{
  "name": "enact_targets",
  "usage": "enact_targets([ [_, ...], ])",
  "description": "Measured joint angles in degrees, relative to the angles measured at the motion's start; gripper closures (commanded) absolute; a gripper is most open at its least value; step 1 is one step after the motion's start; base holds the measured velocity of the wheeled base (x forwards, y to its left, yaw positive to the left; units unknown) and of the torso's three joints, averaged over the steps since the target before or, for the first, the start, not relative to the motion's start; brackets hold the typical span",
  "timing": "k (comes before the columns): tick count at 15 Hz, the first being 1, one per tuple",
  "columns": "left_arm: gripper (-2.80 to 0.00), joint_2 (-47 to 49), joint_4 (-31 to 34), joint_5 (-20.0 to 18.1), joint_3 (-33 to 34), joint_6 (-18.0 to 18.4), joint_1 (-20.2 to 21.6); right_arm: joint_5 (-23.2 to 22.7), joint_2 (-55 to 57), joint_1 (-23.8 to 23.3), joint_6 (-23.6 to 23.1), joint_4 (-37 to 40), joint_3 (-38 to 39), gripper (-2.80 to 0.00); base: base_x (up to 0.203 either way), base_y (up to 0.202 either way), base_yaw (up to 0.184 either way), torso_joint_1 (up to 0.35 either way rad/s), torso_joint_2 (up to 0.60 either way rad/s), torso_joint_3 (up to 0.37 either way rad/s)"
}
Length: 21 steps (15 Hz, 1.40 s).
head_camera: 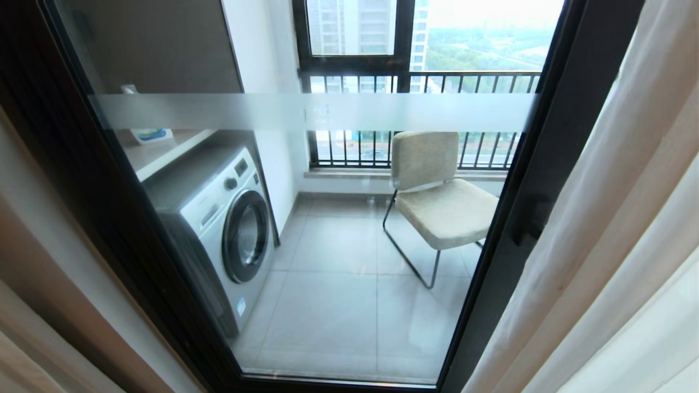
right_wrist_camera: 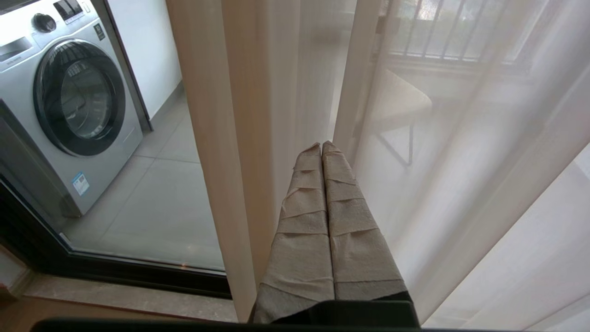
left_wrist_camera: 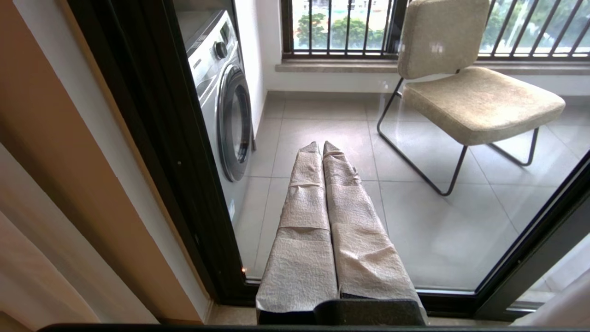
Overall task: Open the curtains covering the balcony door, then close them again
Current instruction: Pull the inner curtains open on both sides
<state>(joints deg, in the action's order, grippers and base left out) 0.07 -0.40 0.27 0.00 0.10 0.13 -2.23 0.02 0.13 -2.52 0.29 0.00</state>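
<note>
While the head view lacks both, wrist views show each end effector (left_wrist_camera: 321, 146) (right_wrist_camera: 321, 146) closed, empty, the right facing curtains (right_wrist_camera: 239, 115).

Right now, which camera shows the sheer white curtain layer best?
The right wrist view: the sheer curtain fills its right half, with the chair dimly visible through it, beside the opaque cream drape. The head view shows only pale folds along its right edge. The left wrist view catches just a corner.
</note>
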Motion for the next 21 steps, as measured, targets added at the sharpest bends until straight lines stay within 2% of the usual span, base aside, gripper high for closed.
enact_targets([
  [15, 0.00, 0.0, 0.0, 0.0, 0.0, -0.1, 0.0, 0.0, 0.0, 0.0, 0.0, 0.0, 0.0, 0.00, 0.000, 0.000, 0.000, 0.000, 0.00, 0.000],
  [21, 0.00, 0.0, 0.0, 0.1, 0.0, -0.1, 0.0, 0.0, 0.0, -0.1, -1.3, 0.0, 0.0, 0.00, 0.000, 0.000, 0.000, 0.000, 0.00, 0.000],
])
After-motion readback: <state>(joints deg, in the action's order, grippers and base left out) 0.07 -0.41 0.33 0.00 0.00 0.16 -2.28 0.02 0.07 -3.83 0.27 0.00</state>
